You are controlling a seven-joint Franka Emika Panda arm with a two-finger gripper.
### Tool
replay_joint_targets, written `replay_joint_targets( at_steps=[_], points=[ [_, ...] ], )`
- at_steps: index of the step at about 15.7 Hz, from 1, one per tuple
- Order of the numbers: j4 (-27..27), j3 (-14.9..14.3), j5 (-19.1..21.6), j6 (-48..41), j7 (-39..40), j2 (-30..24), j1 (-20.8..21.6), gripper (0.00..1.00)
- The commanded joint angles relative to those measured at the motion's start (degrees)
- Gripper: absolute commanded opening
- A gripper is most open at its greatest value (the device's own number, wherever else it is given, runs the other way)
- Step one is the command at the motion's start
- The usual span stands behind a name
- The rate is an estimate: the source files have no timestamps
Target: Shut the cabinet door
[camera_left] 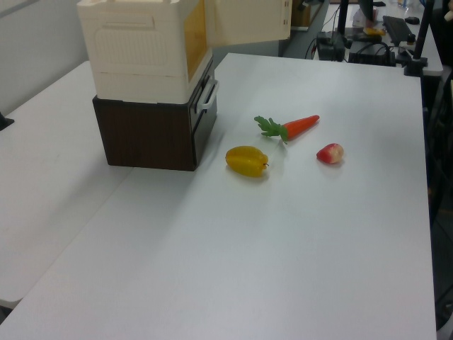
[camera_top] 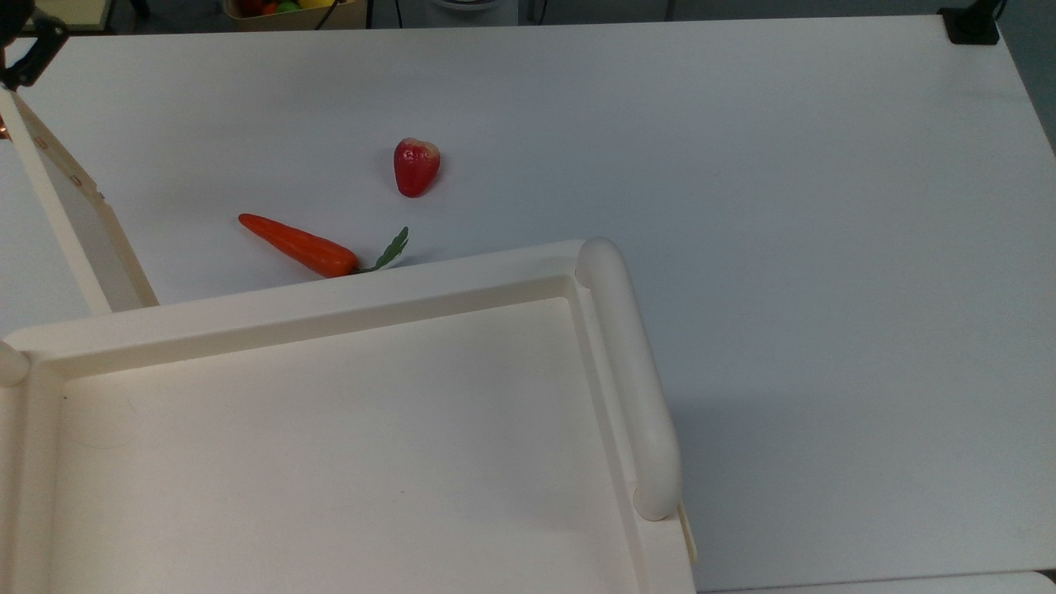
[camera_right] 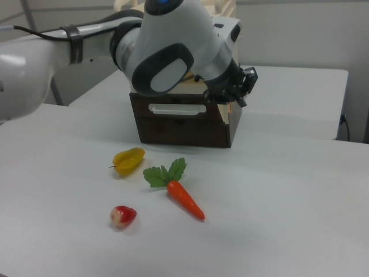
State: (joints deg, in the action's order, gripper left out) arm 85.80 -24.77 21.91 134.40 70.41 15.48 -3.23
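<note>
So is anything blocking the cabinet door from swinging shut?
Nothing visible does. The cabinet door hangs open above the table, while the carrot, yellow fruit and red fruit lie low on the table.

top view overhead, left and right views roughly at right angles, carrot [camera_top: 299, 245] shared
</note>
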Motion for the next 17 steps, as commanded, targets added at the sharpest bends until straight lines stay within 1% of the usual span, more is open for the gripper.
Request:
replay_joint_targets(
  at_steps=[1,2,4,7,9,12,15,17],
  points=[
    [-0.37,-0.45,4.18,5.95,1.92,3.24,0.59,0.0],
    [-0.37,-0.11,4.98,8.23,2.27,4.03,0.94,0.0],
    [-0.28,0.51,5.34,10.97,2.63,4.56,1.46,0.0],
    [0.24,0.86,5.42,10.36,2.8,3.25,4.18,0.01],
    [1.47,1.04,5.51,8.53,2.8,2.11,6.2,0.01],
    [1.48,1.48,6.12,2.03,2.72,1.05,7.79,0.01],
    [0.95,2.79,10.5,-0.89,2.01,0.78,8.93,0.01],
    [0.77,3.06,13.06,-0.8,-1.48,0.96,11.3,0.02]
  ],
)
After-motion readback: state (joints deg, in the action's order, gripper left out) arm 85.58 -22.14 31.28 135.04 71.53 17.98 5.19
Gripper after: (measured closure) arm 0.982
